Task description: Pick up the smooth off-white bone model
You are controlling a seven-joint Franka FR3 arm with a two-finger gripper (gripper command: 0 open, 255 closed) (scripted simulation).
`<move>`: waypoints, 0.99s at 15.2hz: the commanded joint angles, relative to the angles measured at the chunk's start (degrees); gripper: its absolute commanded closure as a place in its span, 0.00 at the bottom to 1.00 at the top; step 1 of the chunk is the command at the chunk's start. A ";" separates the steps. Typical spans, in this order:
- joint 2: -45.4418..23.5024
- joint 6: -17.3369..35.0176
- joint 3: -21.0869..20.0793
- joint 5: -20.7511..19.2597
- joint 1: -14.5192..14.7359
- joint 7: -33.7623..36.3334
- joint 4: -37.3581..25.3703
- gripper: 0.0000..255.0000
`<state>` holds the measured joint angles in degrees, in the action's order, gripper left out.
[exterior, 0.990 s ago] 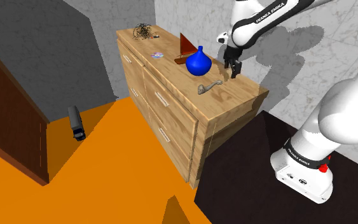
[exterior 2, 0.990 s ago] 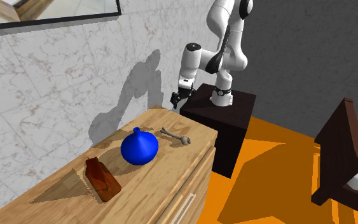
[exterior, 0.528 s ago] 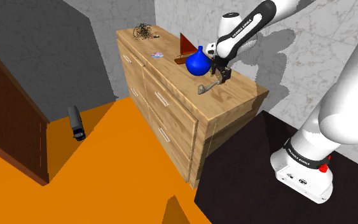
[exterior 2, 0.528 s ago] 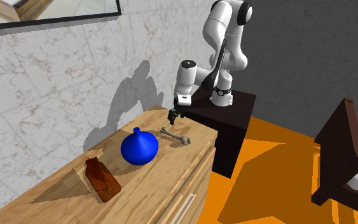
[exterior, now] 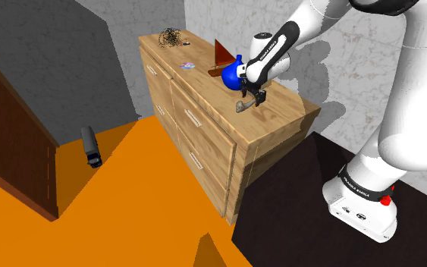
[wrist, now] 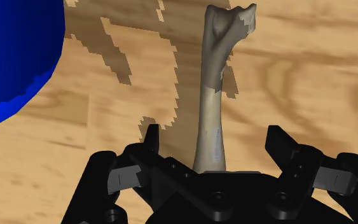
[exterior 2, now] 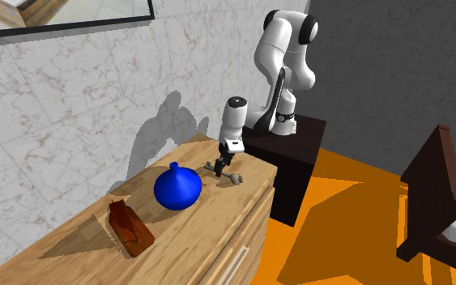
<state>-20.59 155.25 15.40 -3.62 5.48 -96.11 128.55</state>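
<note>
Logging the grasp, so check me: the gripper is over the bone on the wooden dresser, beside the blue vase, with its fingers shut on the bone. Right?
Not quite. The gripper is over the bone on the wooden dresser, beside the blue vase, but its fingers are open: the wrist view shows them apart on either side of the bone, not touching it.

One bone [wrist: 210,108], one blue vase [exterior 2: 177,189], one brown model sailboat, one dark wiry tangle [exterior: 171,37] and one small disc [exterior: 188,66] are sitting on one wooden dresser [exterior: 285,114].
</note>
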 commanded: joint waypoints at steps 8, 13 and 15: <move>-3.25 2.90 -0.77 0.87 -0.75 -0.55 -0.38 1.00; -3.29 2.91 -0.78 0.87 -0.71 -0.51 -0.40 1.00; -3.18 2.84 -0.74 0.83 -0.63 -0.43 -0.36 1.00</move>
<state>-23.46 157.86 14.74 -2.77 4.77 -96.59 128.19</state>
